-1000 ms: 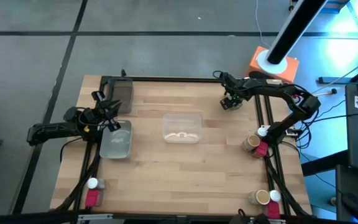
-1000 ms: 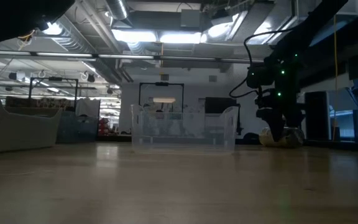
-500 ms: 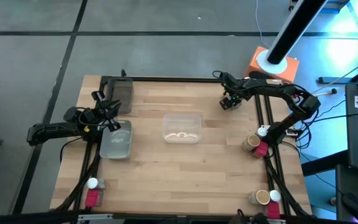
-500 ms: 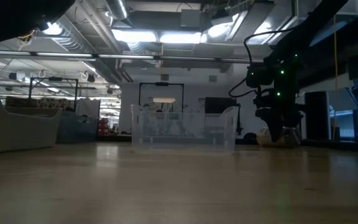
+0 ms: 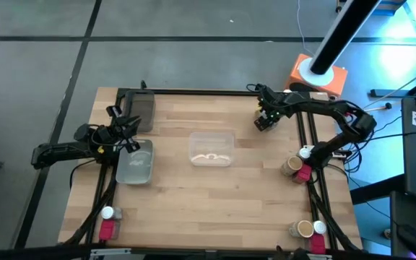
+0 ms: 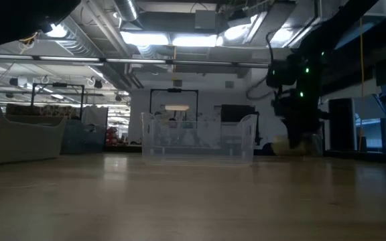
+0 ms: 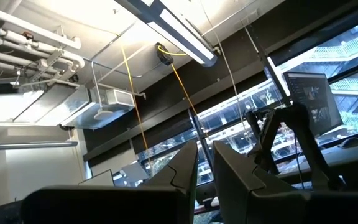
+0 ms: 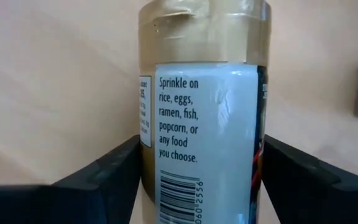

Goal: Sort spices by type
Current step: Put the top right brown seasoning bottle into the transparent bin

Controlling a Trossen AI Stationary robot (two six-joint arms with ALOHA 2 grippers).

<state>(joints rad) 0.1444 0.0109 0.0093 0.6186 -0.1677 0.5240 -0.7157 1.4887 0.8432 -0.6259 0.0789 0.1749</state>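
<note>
My right gripper is over the far right part of the table, shut on a spice jar that has a tan top and a white printed label. In the low view the gripper hangs close above the tabletop. More spices stand at the right edge: a tan jar, a white-capped one and a red one. Others stand at the near right corner and the near left corner. My left gripper waits at the left edge, shut, and its wrist view looks up at the ceiling. My right gripper pinches the jar's labelled body between its two fingers, one on each side, coming from above. The tan top points toward the table's far edge. Whether the jar is clear of the wood I cannot tell.
A clear plastic tray sits in the middle of the table. A second tray lies by the left gripper, and a dark one at the far left corner. A black frame rail runs along the right side.
My right gripper, now shut on the jar, has risen slightly and shifted a little toward the table's left.
</note>
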